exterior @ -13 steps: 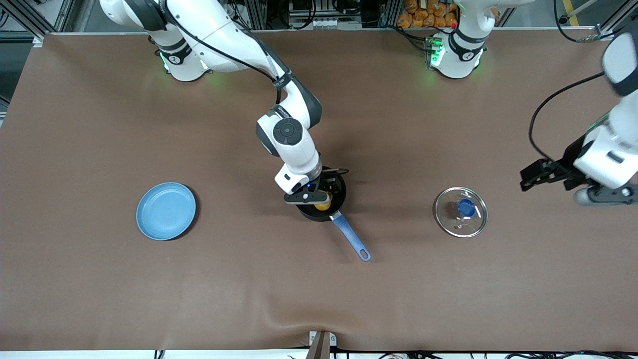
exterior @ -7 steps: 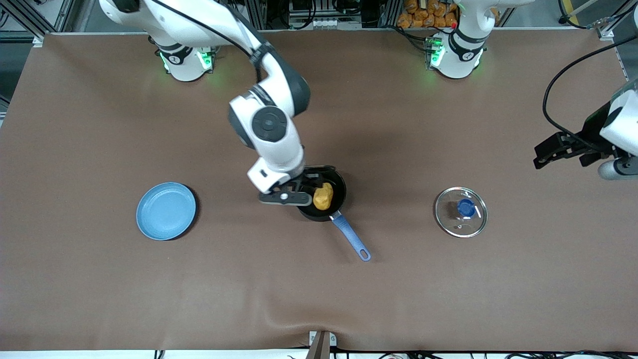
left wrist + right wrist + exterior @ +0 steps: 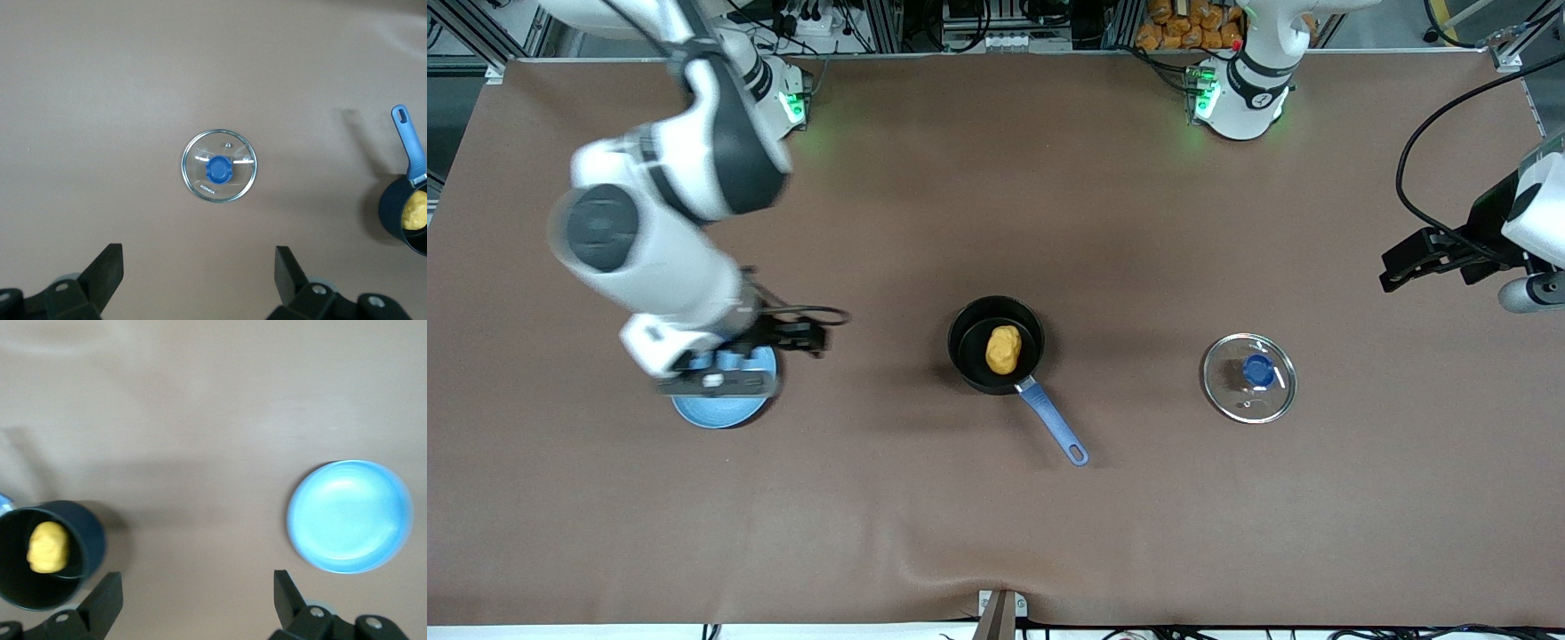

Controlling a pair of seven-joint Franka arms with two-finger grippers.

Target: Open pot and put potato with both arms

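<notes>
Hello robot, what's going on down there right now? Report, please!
Left gripper open, waiting at the table's end. Right gripper open, above the blue plate. Potato in the pot, lid on table. Nothing blocking.

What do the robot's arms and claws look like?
Both arms are chunky white tubes with dark bands and round dark joint caps. Black cables loop along them. The right gripper and left gripper are black two-finger claws. Green lights glow on the bases.

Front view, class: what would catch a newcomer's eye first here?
The yellow potato lying inside the open black pot at the table's middle. The glass lid lies flat toward the left arm's end. The right gripper, open, hangs beside the blue plate; the left gripper, open, waits at its end.
</notes>
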